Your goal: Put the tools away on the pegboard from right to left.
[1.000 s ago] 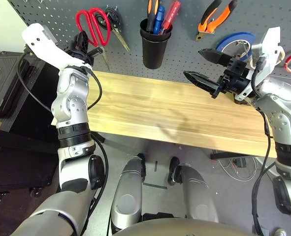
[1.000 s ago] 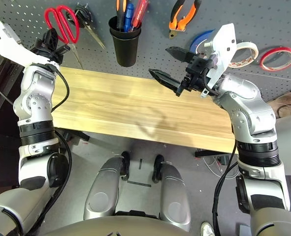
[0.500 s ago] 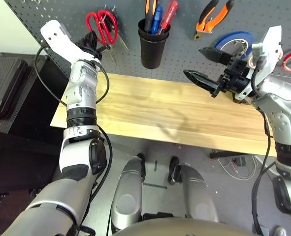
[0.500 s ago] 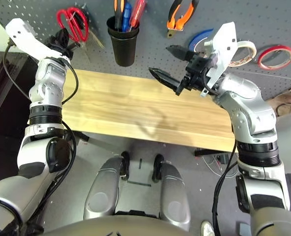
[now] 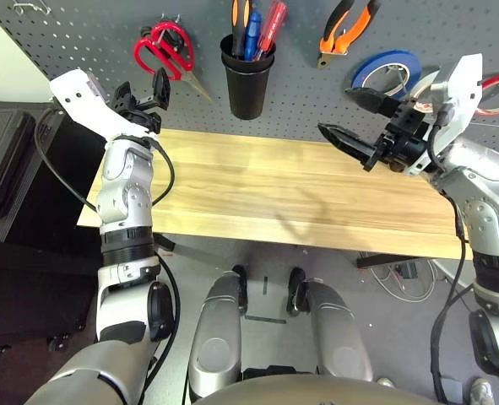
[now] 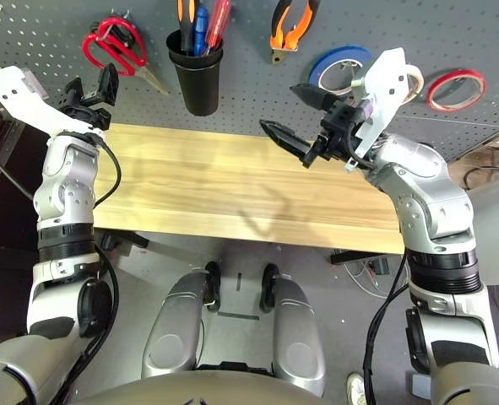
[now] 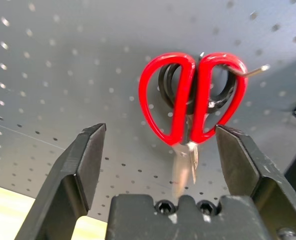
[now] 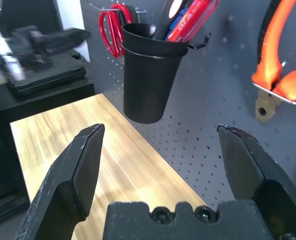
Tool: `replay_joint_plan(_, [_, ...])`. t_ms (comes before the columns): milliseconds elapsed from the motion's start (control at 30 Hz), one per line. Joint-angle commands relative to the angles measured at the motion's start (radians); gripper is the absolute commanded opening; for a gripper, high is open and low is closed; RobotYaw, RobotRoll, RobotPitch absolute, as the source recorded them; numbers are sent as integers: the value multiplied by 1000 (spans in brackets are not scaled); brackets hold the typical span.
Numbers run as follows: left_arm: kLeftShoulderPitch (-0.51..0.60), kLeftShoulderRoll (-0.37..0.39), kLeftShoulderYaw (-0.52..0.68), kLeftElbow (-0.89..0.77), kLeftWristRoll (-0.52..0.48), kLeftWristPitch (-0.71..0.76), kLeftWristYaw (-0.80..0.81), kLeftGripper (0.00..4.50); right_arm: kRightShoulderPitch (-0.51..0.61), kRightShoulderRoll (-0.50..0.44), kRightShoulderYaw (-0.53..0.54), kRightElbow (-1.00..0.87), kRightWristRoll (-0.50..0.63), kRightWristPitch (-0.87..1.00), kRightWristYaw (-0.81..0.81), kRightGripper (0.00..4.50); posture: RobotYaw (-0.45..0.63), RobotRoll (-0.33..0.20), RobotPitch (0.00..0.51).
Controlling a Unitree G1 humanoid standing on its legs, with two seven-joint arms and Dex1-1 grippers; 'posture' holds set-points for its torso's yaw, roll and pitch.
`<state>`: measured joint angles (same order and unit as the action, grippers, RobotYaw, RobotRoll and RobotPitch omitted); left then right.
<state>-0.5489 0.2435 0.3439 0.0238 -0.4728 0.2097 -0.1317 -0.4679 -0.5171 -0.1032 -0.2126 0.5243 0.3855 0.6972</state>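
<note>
The red-handled scissors point(image 7: 193, 95) hang on a hook at the left of the pegboard point(image 5: 80, 34), over a black-handled pair. My left gripper point(image 5: 139, 89) stands open just below and in front of them, touching nothing. The orange-and-black pliers point(image 5: 346, 29) hang further right. The slim screwdriver point(image 5: 239, 15) stands in the black cup point(image 5: 247, 84) with other pens. The white tape roll point(image 6: 415, 84) hangs partly hidden behind my right wrist. My right gripper point(image 5: 337, 110) is open and empty above the table, right of the cup.
A blue tape roll point(image 5: 388, 67) and a red tape roll point(image 6: 456, 89) hang on the pegboard's right side. The wooden table point(image 5: 257, 194) lies mostly bare below the board. A black case point(image 5: 4, 152) sits off the table's left end.
My left gripper has opened, let go of the red scissors and drawn back and down from the board. The scissors stay on their hook. The right arm has barely moved.
</note>
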Motion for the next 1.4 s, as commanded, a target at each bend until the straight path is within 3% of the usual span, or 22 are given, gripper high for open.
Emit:
replay_joint_plan(33, [68,22,10,-92,-20,47,-8,4483,36,10,-21,12,-16,-39,-5,4500,100,0,249])
replay_joint_plan(367, [109,70,60,-101,16,23,12,4483,65,66,-101,76,-113,-129,-203,4500,90,0,236])
replay_joint_plan(500, [110,94,59,-57,35,-10,-19,4483,112,107,-179,86,-177,-162,-367,4500,63,0,231])
replay_joint_plan(800, [122,120,55,92,94,-155,-83,4483,163,146,-311,125,-239,-223,-578,4500,8,0,221])
replay_joint_plan(967, [185,99,51,112,120,-285,-118,4483,162,136,-328,187,-243,-244,-593,4500,9,0,208])
replay_joint_plan(1233, [318,90,38,30,96,-326,-181,4483,123,119,-314,306,-259,-299,-591,4500,27,0,205])
replay_joint_plan(1400, [329,99,53,47,104,-374,-193,4483,97,122,-300,357,-271,-325,-585,4500,45,0,190])
